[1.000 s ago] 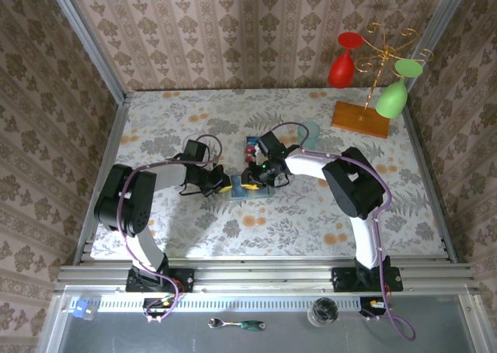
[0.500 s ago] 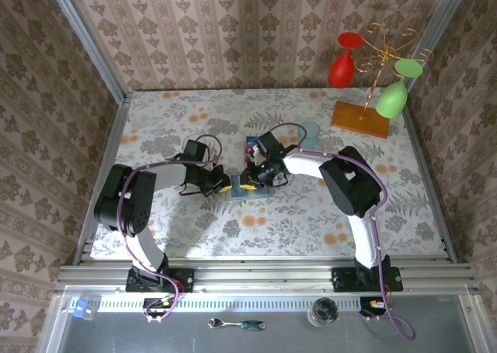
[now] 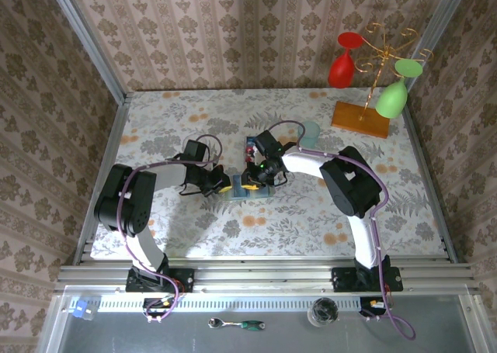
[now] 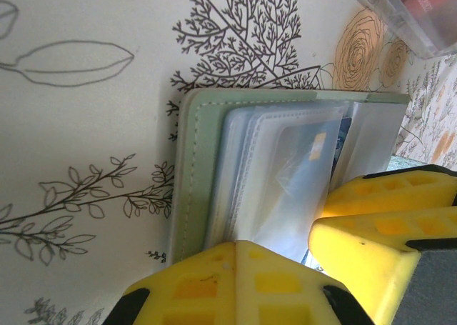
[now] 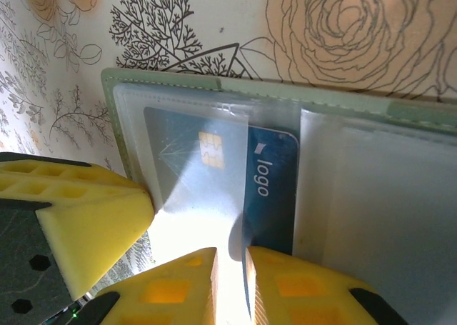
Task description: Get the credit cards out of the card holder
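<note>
The right gripper [image 5: 232, 259] has its yellow fingers part open around the near edge of a blue credit card [image 5: 275, 175]. The card runs away from those jaws into the card holder [image 5: 343, 95]. Its chip end lies under a clear sleeve [image 5: 186, 125] and its "logo" end is bare. Just to one side of the jaws, at the holder's edge, sit the yellow fingers of the left gripper [image 4: 235, 248].

In the left wrist view these fingers meet with no gap and clamp the near edge of the sage-green holder, which lies open and flat. The clear sleeves fan out directly ahead of the jaws, with the green stitched cover on their far side from the right gripper's fingers. The right gripper's fingers touch the sleeves close beside the left jaws.

The holder lies on a floral tablecloth [image 5: 343, 32]. Beyond the holder, apart from both pairs of jaws, stands a clear case [image 4: 400, 14] with something red inside.
</note>
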`<state>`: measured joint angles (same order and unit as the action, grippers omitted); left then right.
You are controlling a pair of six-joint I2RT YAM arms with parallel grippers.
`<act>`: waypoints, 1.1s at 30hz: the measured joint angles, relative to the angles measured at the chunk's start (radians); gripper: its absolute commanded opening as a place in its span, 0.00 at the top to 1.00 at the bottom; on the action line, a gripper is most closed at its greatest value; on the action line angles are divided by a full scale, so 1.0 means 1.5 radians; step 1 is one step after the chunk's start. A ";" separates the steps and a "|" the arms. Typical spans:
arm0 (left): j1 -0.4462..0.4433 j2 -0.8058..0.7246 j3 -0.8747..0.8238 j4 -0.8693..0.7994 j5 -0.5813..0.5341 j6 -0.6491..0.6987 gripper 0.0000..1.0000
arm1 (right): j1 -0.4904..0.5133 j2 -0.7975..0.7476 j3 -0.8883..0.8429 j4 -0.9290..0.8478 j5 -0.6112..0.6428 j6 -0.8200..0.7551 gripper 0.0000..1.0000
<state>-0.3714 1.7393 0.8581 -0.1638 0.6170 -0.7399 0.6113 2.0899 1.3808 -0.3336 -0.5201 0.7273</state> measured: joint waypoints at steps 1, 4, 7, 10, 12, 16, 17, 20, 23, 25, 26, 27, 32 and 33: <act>0.000 0.000 0.001 -0.001 0.000 0.000 1.00 | 0.000 -0.001 0.000 -0.002 0.002 -0.001 0.80; 0.000 0.000 0.006 -0.012 -0.003 0.000 1.00 | 0.002 -0.006 0.000 -0.008 0.008 -0.002 0.79; 0.000 -0.001 0.015 -0.025 -0.008 0.001 1.00 | 0.002 -0.015 0.000 -0.010 0.012 -0.005 0.79; -0.002 -0.004 0.030 -0.040 -0.010 0.002 1.00 | 0.001 -0.028 -0.001 -0.010 0.013 -0.007 0.79; -0.006 -0.006 0.042 -0.049 -0.011 0.003 1.00 | 0.000 -0.038 -0.003 -0.010 0.016 -0.007 0.79; -0.019 -0.007 0.057 -0.051 -0.011 0.005 1.00 | -0.004 -0.055 -0.009 -0.010 0.023 -0.007 0.77; -0.021 -0.007 0.057 -0.051 -0.011 0.005 1.00 | -0.005 -0.055 -0.010 -0.010 0.025 -0.007 0.77; -0.027 -0.007 0.057 -0.057 -0.012 0.005 1.00 | -0.009 -0.056 -0.010 -0.010 0.026 -0.007 0.76; -0.029 -0.007 0.057 -0.062 -0.015 0.005 1.00 | -0.011 -0.055 -0.010 -0.010 0.026 -0.007 0.76; -0.029 -0.007 0.057 -0.063 -0.021 0.006 1.00 | -0.011 -0.055 -0.010 -0.010 0.026 -0.007 0.76; -0.029 -0.007 0.057 -0.063 -0.023 0.007 1.00 | -0.011 -0.055 -0.010 -0.010 0.026 -0.007 0.76; -0.029 -0.007 0.057 -0.064 -0.025 0.008 1.00 | -0.011 -0.055 -0.010 -0.010 0.026 -0.007 0.76; -0.029 0.000 0.057 -0.063 -0.028 0.010 1.00 | -0.011 -0.054 -0.010 -0.010 0.026 -0.007 0.75; -0.029 0.004 0.057 -0.063 -0.029 0.010 1.00 | -0.011 -0.053 -0.010 -0.010 0.026 -0.007 0.75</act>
<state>-0.4149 1.7454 0.9432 -0.2588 0.5739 -0.7242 0.5953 2.0109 1.3651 -0.3489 -0.4816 0.7174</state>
